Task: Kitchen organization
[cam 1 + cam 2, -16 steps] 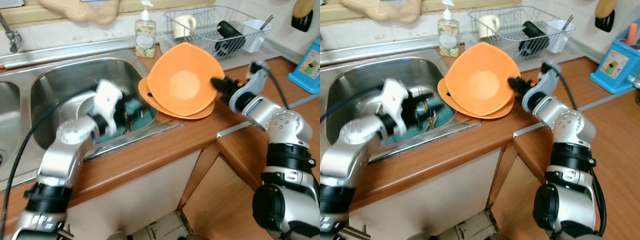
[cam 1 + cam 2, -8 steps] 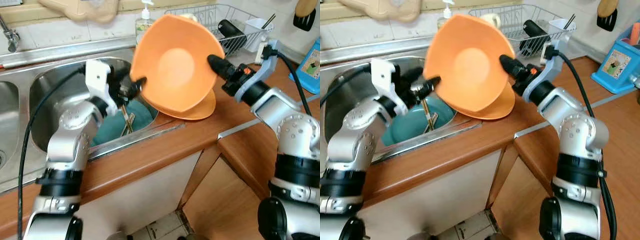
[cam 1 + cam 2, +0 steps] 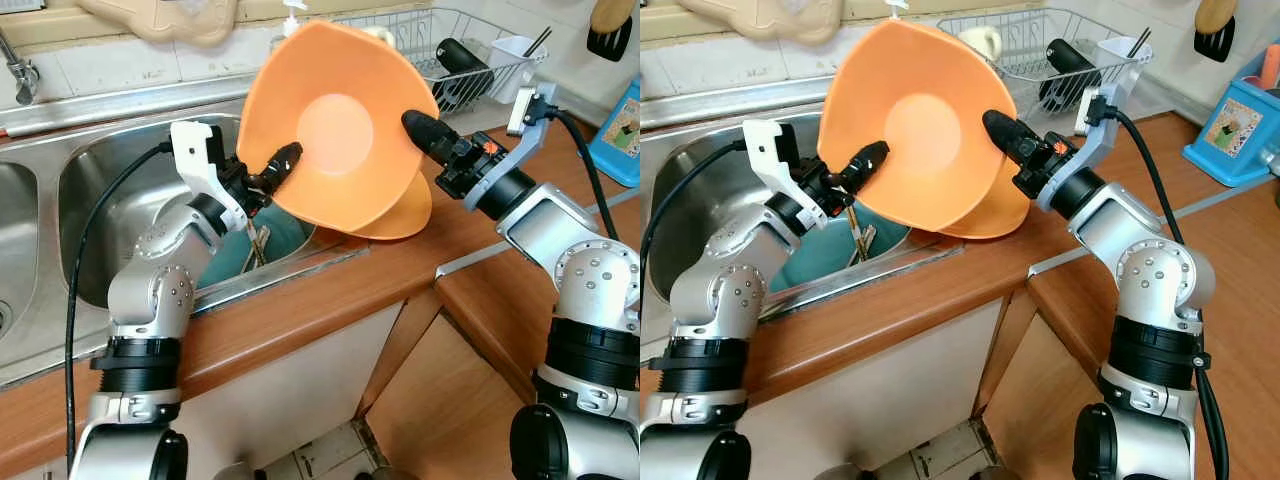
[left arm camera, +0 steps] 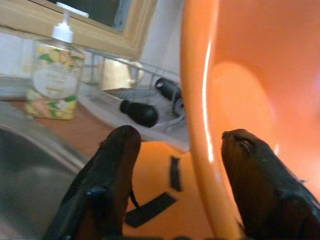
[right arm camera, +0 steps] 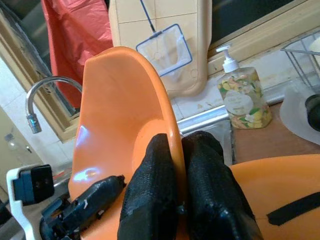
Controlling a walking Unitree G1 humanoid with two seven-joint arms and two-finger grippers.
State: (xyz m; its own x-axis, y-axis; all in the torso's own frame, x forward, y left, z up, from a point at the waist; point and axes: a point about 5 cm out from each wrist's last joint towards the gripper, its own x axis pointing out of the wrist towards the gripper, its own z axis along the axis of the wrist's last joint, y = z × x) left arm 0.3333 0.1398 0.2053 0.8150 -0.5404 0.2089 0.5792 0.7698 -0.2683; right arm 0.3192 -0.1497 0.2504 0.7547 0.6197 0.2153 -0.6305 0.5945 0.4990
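Observation:
A large orange bowl is held up on edge over the sink's right rim, its hollow facing me. My right gripper is shut on its right rim; the right wrist view shows both fingers pinching that rim. My left gripper is at the bowl's lower left rim. In the left wrist view its fingers stand apart, open, with the orange rim between them. A second orange plate lies flat on the counter beneath.
In the steel sink lies a teal plate with cutlery on it. A wire dish rack holding a mug and a black item stands behind, and a soap bottle beside it. A blue box sits far right.
My right gripper has lifted the top orange bowl off the plate under it and tipped it left over the sink. My left gripper rose out of the sink to the bowl's left rim.

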